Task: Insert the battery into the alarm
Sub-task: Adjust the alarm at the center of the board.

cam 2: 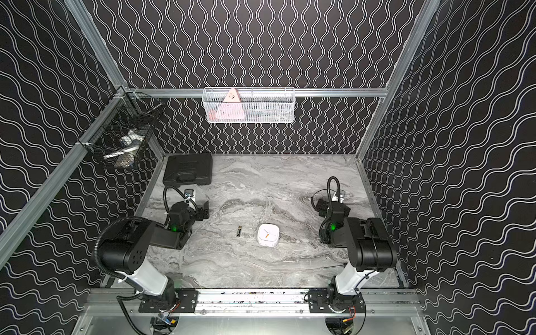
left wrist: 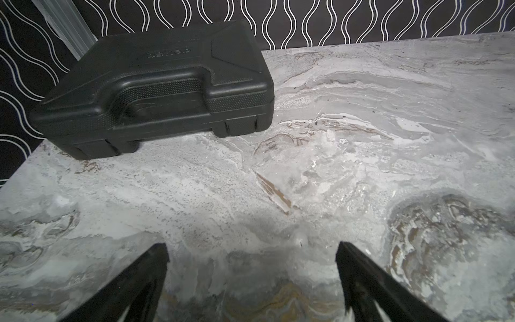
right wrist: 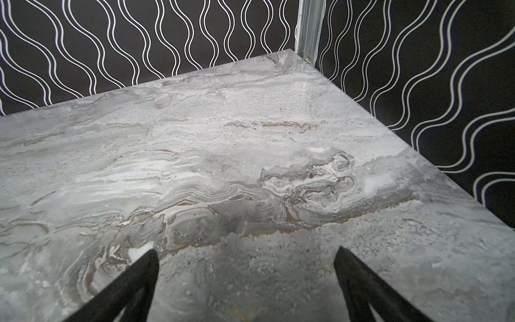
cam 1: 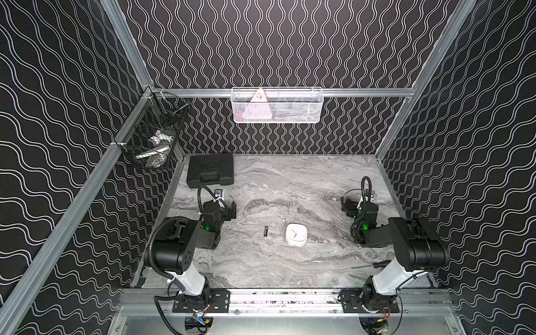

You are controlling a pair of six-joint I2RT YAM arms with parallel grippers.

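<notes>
The battery (cam 1: 266, 232) (cam 2: 239, 231), a small black cell with a gold end, lies on the marble table just left of the alarm. The alarm (cam 1: 296, 235) (cam 2: 268, 235) is a white rounded-square clock lying face up, with an orange hand showing and its back hidden. Neither shows in the wrist views. My left gripper (cam 1: 232, 210) (left wrist: 252, 248) hangs open and empty over bare table, behind and left of the battery. My right gripper (cam 1: 348, 206) (right wrist: 246, 252) is open and empty too, behind and right of the alarm.
A black plastic case (cam 1: 210, 170) (left wrist: 156, 83) lies at the back left of the table. On the back rail hangs a white mesh basket (cam 1: 277, 105) holding a pink-white triangular thing. A black wire basket (cam 1: 150, 136) hangs on the left wall. A thin dark tool (cam 1: 369, 265) lies by the right arm's base.
</notes>
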